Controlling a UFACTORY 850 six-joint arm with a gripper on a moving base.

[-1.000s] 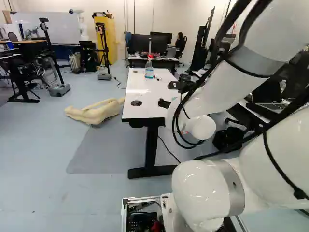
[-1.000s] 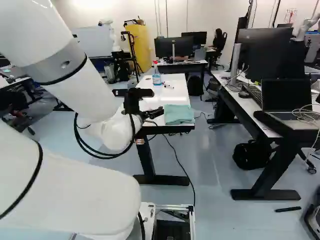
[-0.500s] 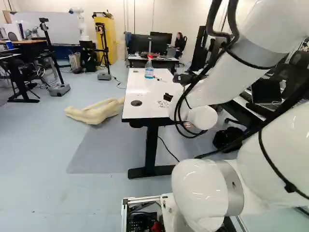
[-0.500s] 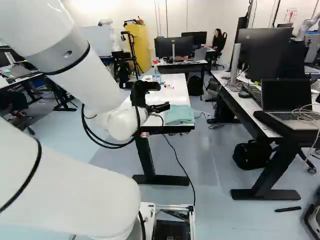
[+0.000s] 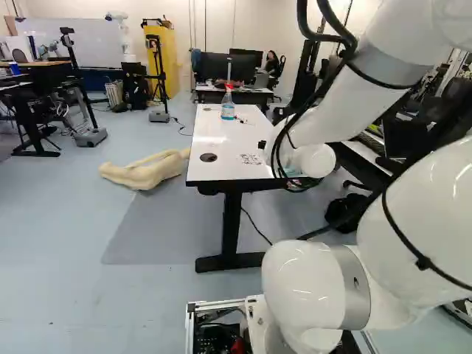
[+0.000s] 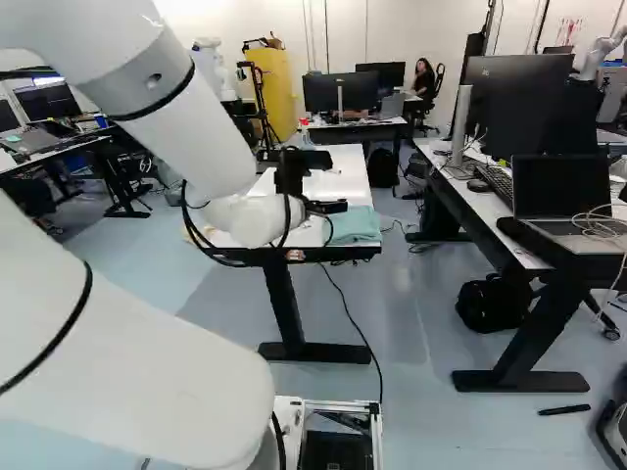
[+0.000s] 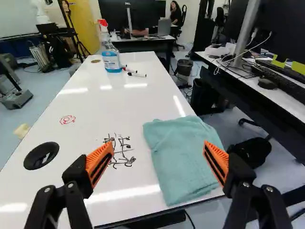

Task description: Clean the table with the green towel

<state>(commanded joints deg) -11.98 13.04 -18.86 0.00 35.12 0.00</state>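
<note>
Towel (image 7: 183, 162) looks folded, lying on the tabletop (image 7: 95, 105) at roughly 1 o'clock from the tool (image 7: 158, 148), with 12 being dead ahead. Tool's wide open, nothing in it. For the grab I'd nudge over toward 1 o'clock to centre on the towel, then lower slowly and close on a good fat pinch without jamming into the tabletop. Black scribbles (image 7: 119, 150) sit at the towel's 9 o'clock, so that's an easy first wipe.
</note>
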